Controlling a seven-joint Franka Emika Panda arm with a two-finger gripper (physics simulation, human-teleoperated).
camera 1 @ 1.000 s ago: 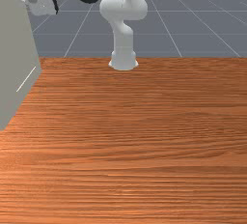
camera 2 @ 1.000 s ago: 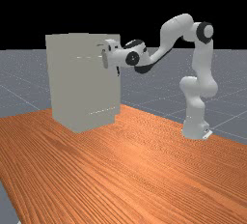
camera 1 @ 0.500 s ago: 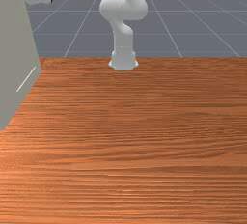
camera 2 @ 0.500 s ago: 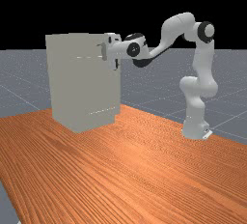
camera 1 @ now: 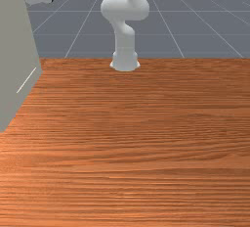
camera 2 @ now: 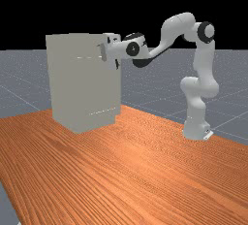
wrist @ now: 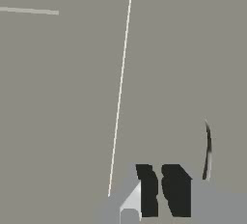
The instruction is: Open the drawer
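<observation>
Reaching to the cabinet's front, the white two-finger gripper (wrist: 159, 190) in the wrist view sits beside a thin, dark, curved piece (wrist: 209, 150), perhaps the handle; whether it holds anything I cannot tell. In the far view, the flat grey drawer front (camera 2: 86, 47) looks closed, high on the tall grey cabinet (camera 2: 62, 86); a missed handle would let the pull slip off. In the front view, a skewed pull near the cabinet's edge could jam it.
</observation>
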